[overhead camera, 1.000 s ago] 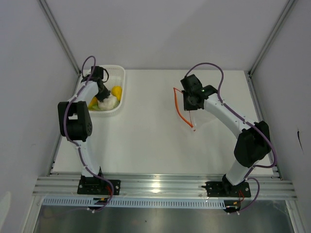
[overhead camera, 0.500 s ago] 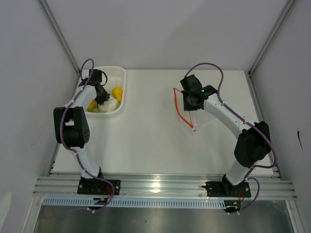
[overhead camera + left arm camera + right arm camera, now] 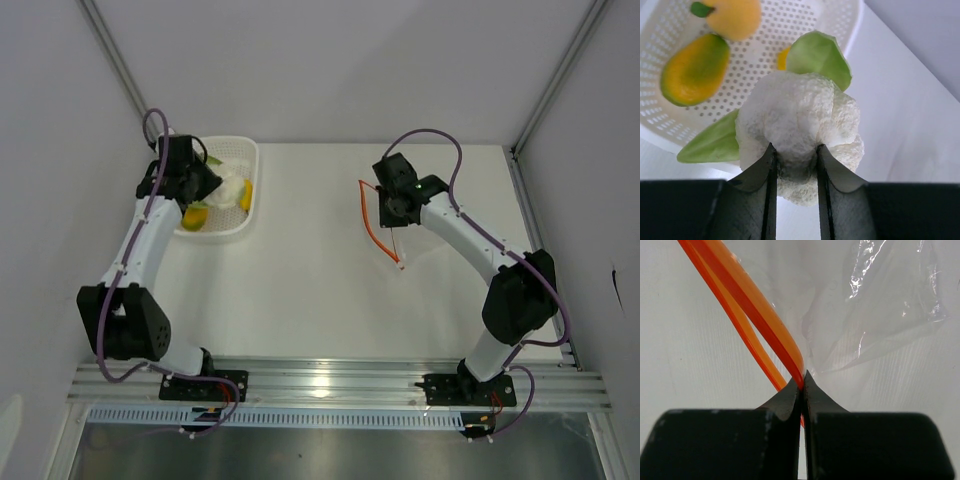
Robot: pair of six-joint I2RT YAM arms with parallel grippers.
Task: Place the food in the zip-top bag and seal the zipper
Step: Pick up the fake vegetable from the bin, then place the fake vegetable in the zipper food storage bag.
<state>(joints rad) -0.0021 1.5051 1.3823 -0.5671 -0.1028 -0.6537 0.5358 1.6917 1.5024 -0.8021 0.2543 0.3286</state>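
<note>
Since a second ago the left arm has swung its elbow out toward the near left, and the left fingers [image 3: 760, 172] now pinch the cauliflower piece [image 3: 797, 125], carrying it over the right rim of the white basket [image 3: 790, 30]. Just right of the tabletop's centre, well apart from the basket, the right fingers [image 3: 785, 400] are pressed tight on the zipper [image 3: 745, 310] of the zip-top bag [image 3: 890, 305]. The bag looks empty. The yellow-green fruit [image 3: 692, 70] and yellow pear [image 3: 735, 17] lie in the basket, so all loading and sealing lie ahead.

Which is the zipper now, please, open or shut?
Open: the zipper splits into two strips spreading away from the shut right gripper.
</note>
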